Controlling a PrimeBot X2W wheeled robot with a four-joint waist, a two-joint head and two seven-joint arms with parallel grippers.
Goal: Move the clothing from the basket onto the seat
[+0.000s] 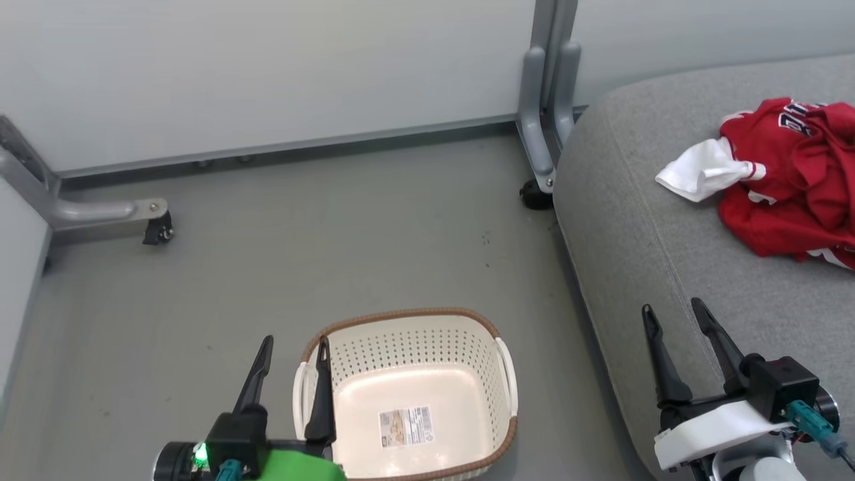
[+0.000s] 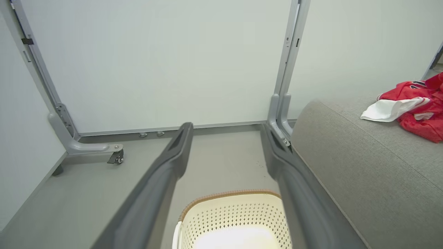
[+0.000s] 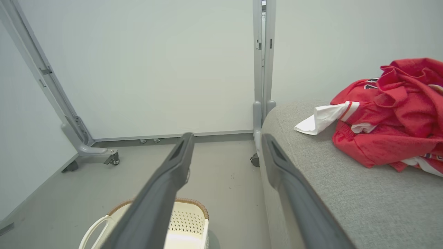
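Red clothing [image 1: 791, 180] on grey seat [image 1: 641, 260], basket [image 1: 414, 347] on floor [image 1: 320, 240], possibly labelled inside

A smooth grey floor [image 1: 300, 254] runs up to pale white partition panels [image 1: 267, 67]. At the panels' base, grey metal support legs [image 1: 100, 212] end in small black caster wheels [image 1: 159, 231].

Soft, even, bright light falls from above. Shadows are faint, with only a dim band on the floor [image 1: 401, 234] along the seat [image 1: 654, 267]. In the left wrist view the bottom of the basket [image 2: 235, 214] burns out to white glare. In both wrist views the near fingers [image 2: 157, 186] are soft and out of focus, and the panel posts [image 3: 46, 77] lean toward the edges. The head view is sharp.
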